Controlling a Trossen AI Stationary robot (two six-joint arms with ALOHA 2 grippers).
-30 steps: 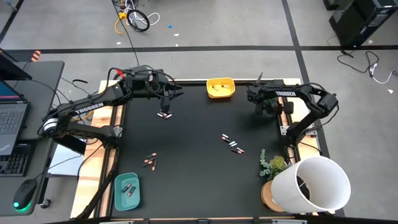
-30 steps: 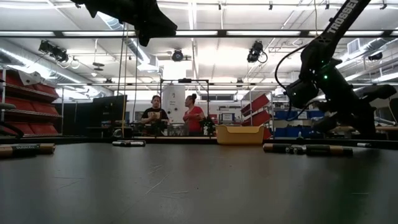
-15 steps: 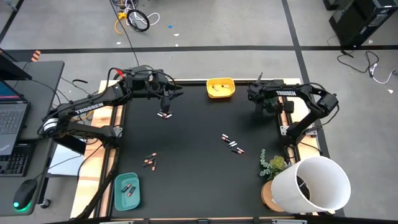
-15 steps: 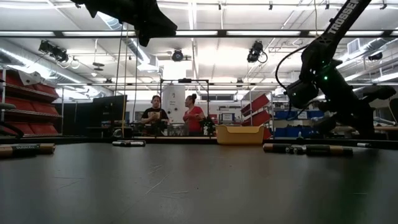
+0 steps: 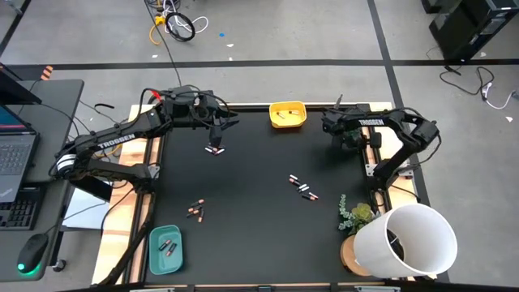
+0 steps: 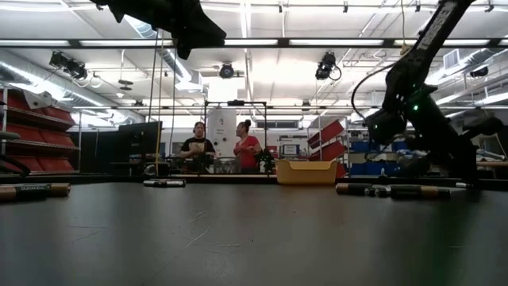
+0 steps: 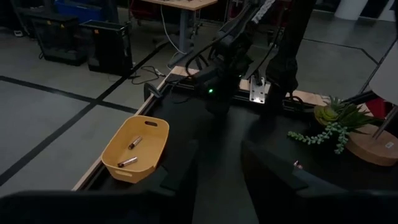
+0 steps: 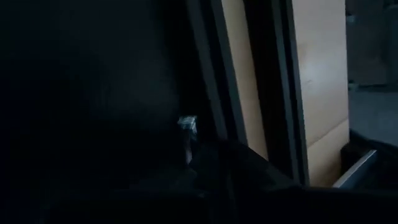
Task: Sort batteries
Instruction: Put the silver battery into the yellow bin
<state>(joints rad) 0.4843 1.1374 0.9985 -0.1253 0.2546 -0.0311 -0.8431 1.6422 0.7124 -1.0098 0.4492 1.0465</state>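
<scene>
Black table mat [image 5: 259, 219] as landmark. Beyond its right near corner: white bucket [image 5: 409, 239] and green plant sprig [image 5: 354, 215] on a wooden disc [image 5: 347, 253]. Left of it: laptop [image 5: 15, 154], mouse [image 5: 32, 253]. Behind it, two people [image 6: 221, 147] stand.

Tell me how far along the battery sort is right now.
Done: two batteries lie in the yellow tray and two in the teal tray. In hand: nothing visibly held; the left gripper hangs above a small cluster, and the right gripper is moving down to a battery near the table's right edge. Left: that cluster, the middle group, the lower-left group and the battery by the right gripper.
</scene>
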